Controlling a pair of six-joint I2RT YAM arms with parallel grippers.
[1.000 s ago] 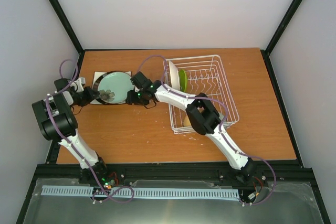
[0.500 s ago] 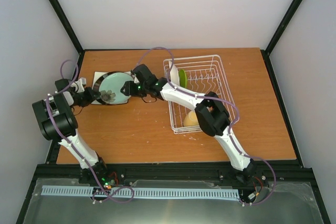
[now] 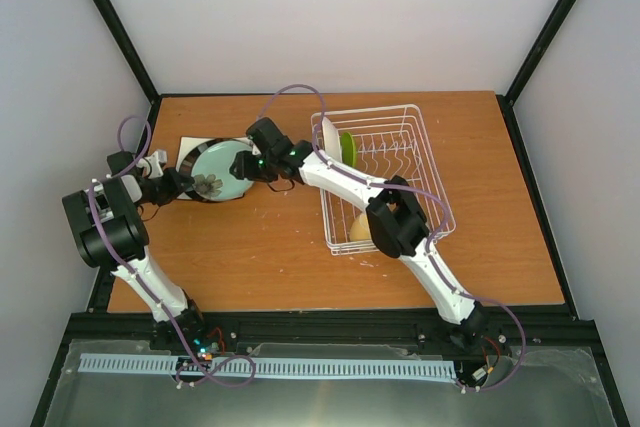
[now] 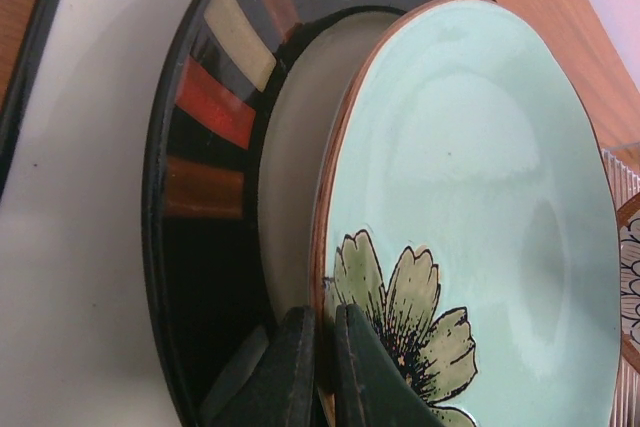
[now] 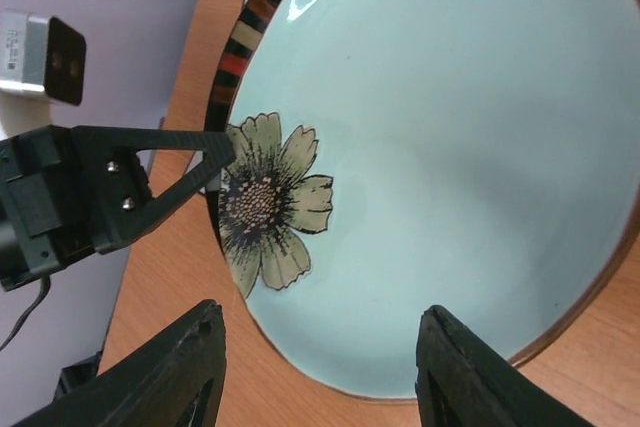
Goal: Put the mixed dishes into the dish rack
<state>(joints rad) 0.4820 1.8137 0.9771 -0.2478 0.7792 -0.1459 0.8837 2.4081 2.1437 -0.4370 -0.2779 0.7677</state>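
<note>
The pale green plate (image 3: 222, 165) with a flower print lies on the dark-rimmed plate (image 3: 185, 160), which lies on the white square plate (image 3: 188, 143). My left gripper (image 3: 195, 185) is shut on the pale green plate's near-left rim (image 4: 325, 372) and tilts it up off the dark-rimmed plate (image 4: 200, 147). My right gripper (image 3: 238, 165) is open, its fingertips (image 5: 165, 367) spread over the plate's right edge (image 5: 430, 147), apart from it. The white wire dish rack (image 3: 420, 137) holds an upright pale bowl (image 3: 327, 142), the lime-green plate (image 3: 347, 150) and the yellow mug (image 3: 362, 228).
The stacked plates sit at the table's back left near the wall. The right arm stretches over the rack from the front right. Black frame posts stand at the table's back corners.
My right gripper has moved left and back from beside the plate to over its right edge. The left gripper keeps its hold on the plate's rim.
</note>
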